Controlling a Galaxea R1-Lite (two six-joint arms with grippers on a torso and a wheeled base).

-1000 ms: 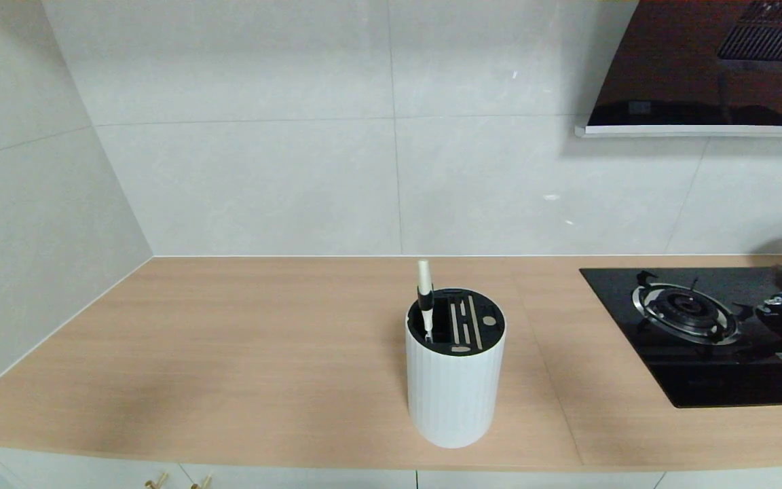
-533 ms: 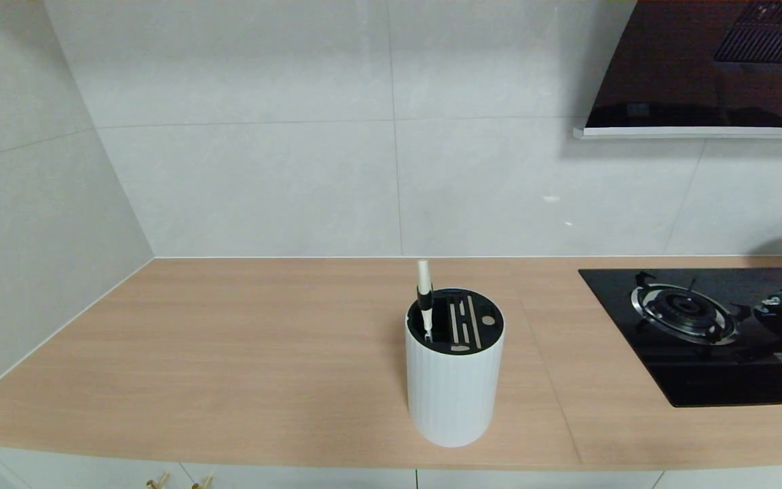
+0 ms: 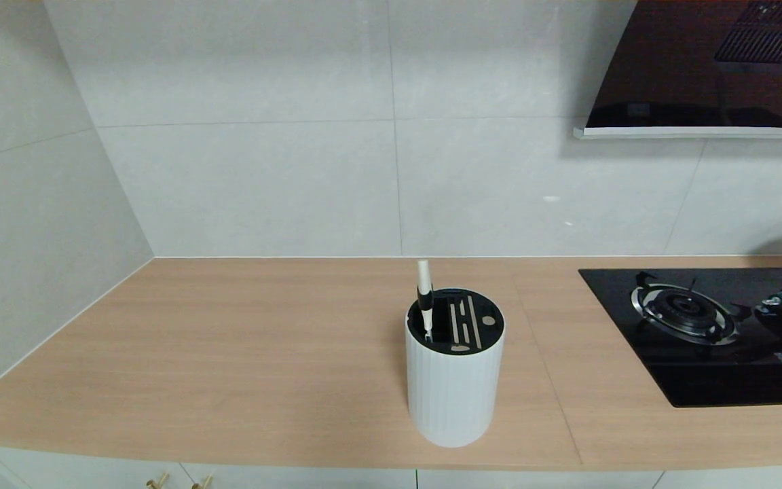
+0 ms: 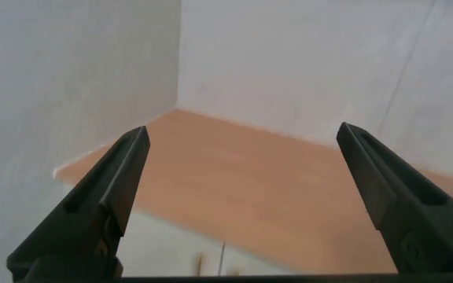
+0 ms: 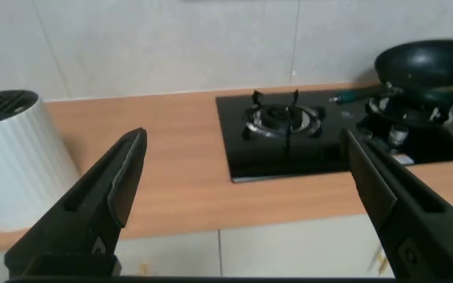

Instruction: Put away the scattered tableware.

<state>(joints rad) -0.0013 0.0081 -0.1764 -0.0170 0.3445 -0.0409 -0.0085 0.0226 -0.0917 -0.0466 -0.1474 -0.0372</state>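
A white ribbed utensil holder (image 3: 455,380) with a black slotted top stands on the wooden countertop (image 3: 241,353), near its front edge. One utensil with a cream and black handle (image 3: 424,292) sticks up from a slot on the holder's left side. The holder (image 5: 10,157) also shows in the right wrist view. My left gripper (image 4: 242,149) is open with nothing between its fingers, held off the counter's left front corner. My right gripper (image 5: 246,157) is open and empty too, in front of the counter between the holder and the stove.
A black gas stove (image 3: 703,326) is set into the counter at the right, with a dark frying pan (image 5: 427,67) on its far burner. A range hood (image 3: 710,68) hangs above. Tiled walls close the back and left. White cabinets with brass handles (image 3: 177,483) sit below.
A dark arm part at the head view's left edge has gone from view. The holder and utensil have not moved.
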